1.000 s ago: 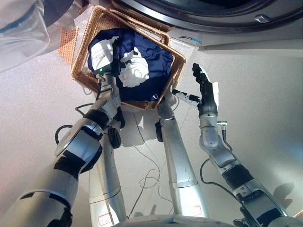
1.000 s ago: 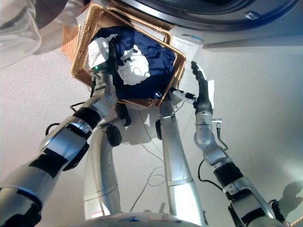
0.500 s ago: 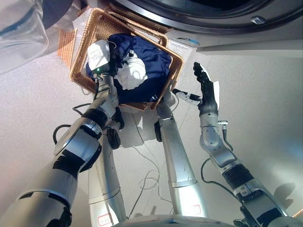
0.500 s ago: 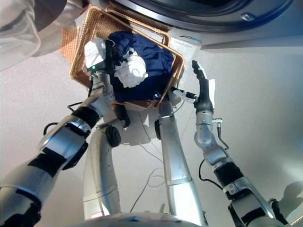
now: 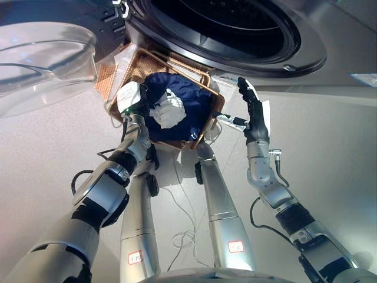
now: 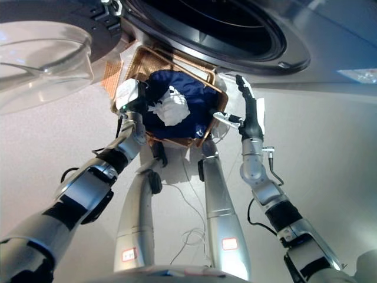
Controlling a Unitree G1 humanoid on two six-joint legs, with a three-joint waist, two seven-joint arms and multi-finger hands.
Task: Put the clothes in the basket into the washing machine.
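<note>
A wicker basket sits on the floor under the washing machine's round opening. It holds a navy cloth with a bunched white cloth on top. My left hand is inside the basket at its left side, with its fingers at the left edge of the navy cloth. My right hand is held up open, with straight fingers, just right of the basket's rim and apart from it.
The washer's clear round door stands swung open at the upper left. A pale floor spreads to the right of the basket. A white tag or paper lies by the basket's right corner.
The camera has tilted up, so more of the washer's opening and door shows. The left hand stays in the basket and the white cloth is about as far from it as before. The right hand is unchanged.
</note>
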